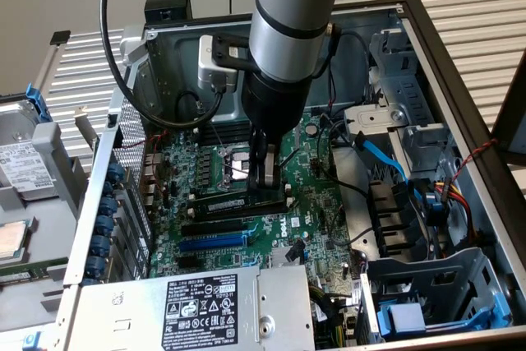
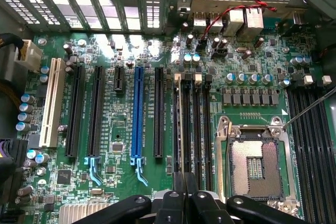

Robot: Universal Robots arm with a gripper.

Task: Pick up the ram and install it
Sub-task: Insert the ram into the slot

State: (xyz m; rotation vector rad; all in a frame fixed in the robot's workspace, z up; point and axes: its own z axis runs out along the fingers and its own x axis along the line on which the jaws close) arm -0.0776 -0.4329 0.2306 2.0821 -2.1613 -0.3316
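**Kid:** What are you doing in the exterior view?

**Me:** I am reaching down into the computer case (image 1: 460, 80). My jaws (image 1: 264, 172) are closing tight on the ram (image 1: 238, 203). The ram is lying along a memory slot on the motherboard (image 1: 312, 203), just beside the processor socket (image 1: 233, 166). I think it is going in now, but I cannot tell if it is clicking all the way down.

**Kid:** Any words there?

**Me:** The power supply (image 1: 197, 306) is wearing a black label, but its words are too tiny to read.

**Kid:** And the wrist view?

**Me:** I am looking along the ram (image 2: 179, 124), standing on edge in its slot. A blue slot (image 2: 138, 114) is sitting near it. The board's white writing is too small to read.
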